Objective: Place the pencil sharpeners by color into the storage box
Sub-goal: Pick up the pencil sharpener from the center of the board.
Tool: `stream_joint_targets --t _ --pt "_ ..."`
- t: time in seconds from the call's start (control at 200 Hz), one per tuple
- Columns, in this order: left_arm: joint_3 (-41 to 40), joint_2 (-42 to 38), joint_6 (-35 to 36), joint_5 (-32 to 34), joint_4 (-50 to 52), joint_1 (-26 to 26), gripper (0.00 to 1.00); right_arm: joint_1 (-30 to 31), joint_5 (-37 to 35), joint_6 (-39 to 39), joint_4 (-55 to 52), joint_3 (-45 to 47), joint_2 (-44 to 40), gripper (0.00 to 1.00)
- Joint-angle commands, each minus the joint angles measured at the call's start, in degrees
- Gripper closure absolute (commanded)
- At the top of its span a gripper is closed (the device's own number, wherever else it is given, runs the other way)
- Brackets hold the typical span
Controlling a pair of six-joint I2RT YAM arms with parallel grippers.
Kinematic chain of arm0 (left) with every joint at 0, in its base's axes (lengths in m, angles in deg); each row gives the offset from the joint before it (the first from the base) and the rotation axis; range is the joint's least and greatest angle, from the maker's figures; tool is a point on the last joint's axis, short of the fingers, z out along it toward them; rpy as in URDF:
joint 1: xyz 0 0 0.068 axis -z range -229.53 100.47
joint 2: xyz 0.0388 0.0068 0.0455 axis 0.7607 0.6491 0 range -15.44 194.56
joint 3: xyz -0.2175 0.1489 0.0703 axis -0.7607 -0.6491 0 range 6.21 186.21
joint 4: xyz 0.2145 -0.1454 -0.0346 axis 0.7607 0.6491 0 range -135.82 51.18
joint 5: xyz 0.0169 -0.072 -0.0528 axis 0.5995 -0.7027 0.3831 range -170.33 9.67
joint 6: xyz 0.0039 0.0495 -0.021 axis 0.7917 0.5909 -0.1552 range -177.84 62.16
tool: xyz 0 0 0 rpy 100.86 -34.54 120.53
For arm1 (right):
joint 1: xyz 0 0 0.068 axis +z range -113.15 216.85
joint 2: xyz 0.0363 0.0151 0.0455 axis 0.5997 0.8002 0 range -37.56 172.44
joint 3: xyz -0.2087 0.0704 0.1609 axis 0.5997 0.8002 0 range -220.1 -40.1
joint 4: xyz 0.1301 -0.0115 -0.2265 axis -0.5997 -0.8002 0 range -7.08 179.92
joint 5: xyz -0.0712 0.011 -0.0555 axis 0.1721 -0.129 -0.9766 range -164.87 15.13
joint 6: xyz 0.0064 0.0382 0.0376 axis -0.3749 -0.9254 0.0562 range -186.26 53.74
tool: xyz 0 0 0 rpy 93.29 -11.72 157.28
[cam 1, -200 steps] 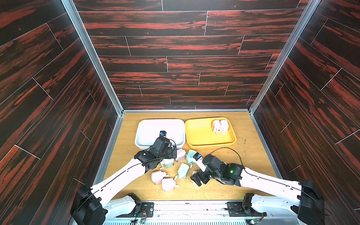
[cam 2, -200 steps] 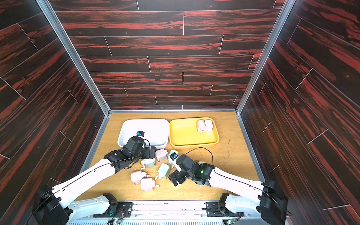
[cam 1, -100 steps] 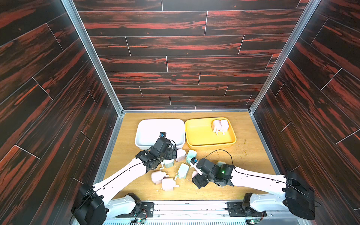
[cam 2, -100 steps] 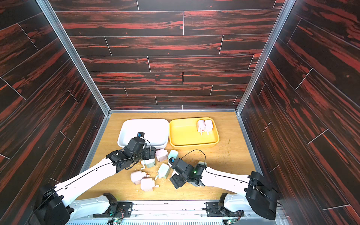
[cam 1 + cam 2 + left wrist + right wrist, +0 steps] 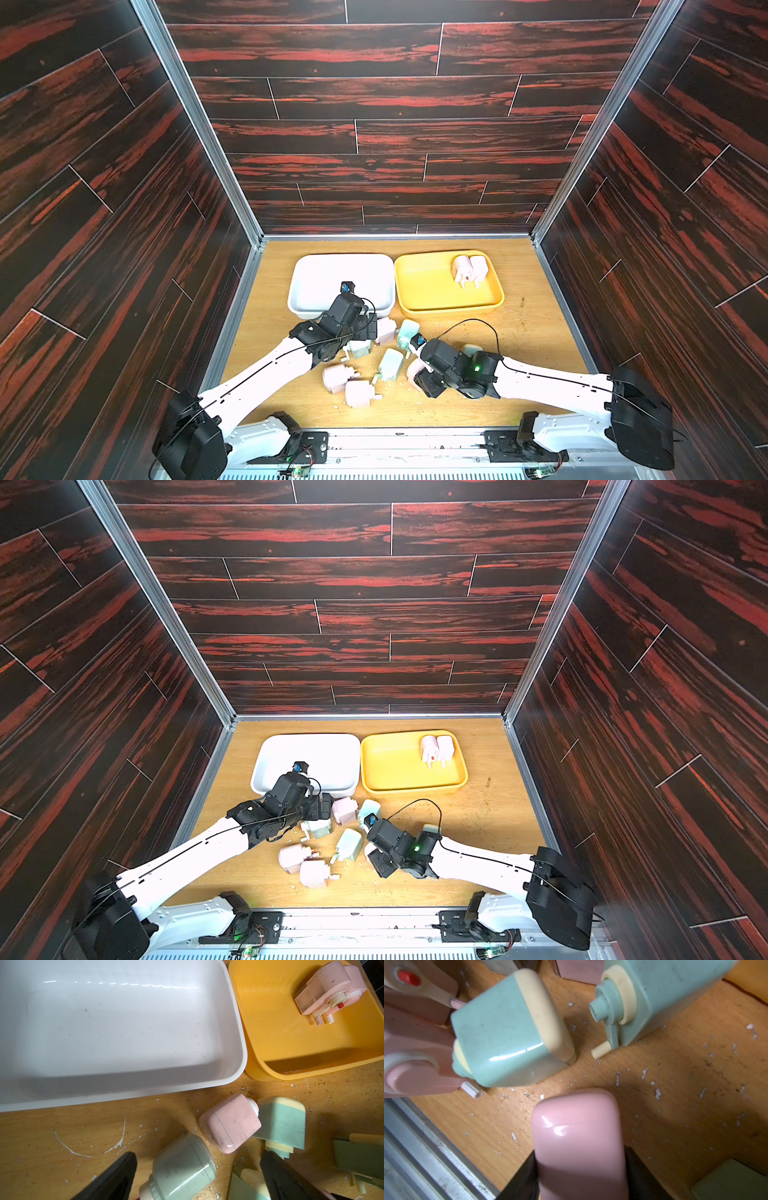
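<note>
Two storage boxes sit at the back: a white one (image 5: 316, 274) holding nothing and a yellow one (image 5: 428, 291) holding two pink pencil sharpeners (image 5: 469, 270). In front lies a pile of pink (image 5: 334, 376) and mint green (image 5: 390, 363) sharpeners. My right gripper (image 5: 580, 1163) is shut on a pink sharpener (image 5: 577, 1126), a finger against each side, low over the table at the pile's right (image 5: 417, 374). My left gripper (image 5: 198, 1154) is open, its fingers either side of a lying green sharpener (image 5: 182, 1169) and apart from it, just before the white box's front rim (image 5: 124, 1093).
A pink sharpener (image 5: 230, 1124) and a green one (image 5: 280, 1122) lie close beyond the left fingers. Two green sharpeners (image 5: 508, 1028) (image 5: 664, 991) lie ahead of the right gripper, with pink ones (image 5: 411, 1076) beside them. The metal front rail (image 5: 425, 1157) is near. Dark walls enclose the table.
My right gripper has come down at the pile's right edge and closed from wide open onto the pink sharpener. The left arm has barely moved and stays open.
</note>
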Motion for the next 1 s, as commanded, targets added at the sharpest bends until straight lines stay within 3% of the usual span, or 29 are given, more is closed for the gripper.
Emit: stream_joint_targets --t 0.0,0.085,0.18,0.576,0.997 --pt "-0.3 0.3 0.0 0.2 0.6 0.2 0.00 0.3 -1.6 -0.9 -3.2 -0.1 -0.2 0.68" --pt "-0.3 0.3 0.1 0.2 0.6 0.2 0.00 0.3 -2.5 -1.1 -4.0 -0.3 -0.1 0.80" --pt "-0.2 0.5 0.0 0.2 0.5 0.2 0.00 0.3 -3.4 -1.8 -5.1 -0.7 -0.2 1.00" --pt "0.1 0.5 -0.8 0.3 -0.3 0.2 0.00 0.3 -10.5 -8.7 -16.5 -5.3 -0.1 1.00" --pt "0.8 3.4 -2.4 0.8 -5.8 0.2 0.00 -2.5 -19.0 -5.7 -19.8 -13.9 -3.6 1.00"
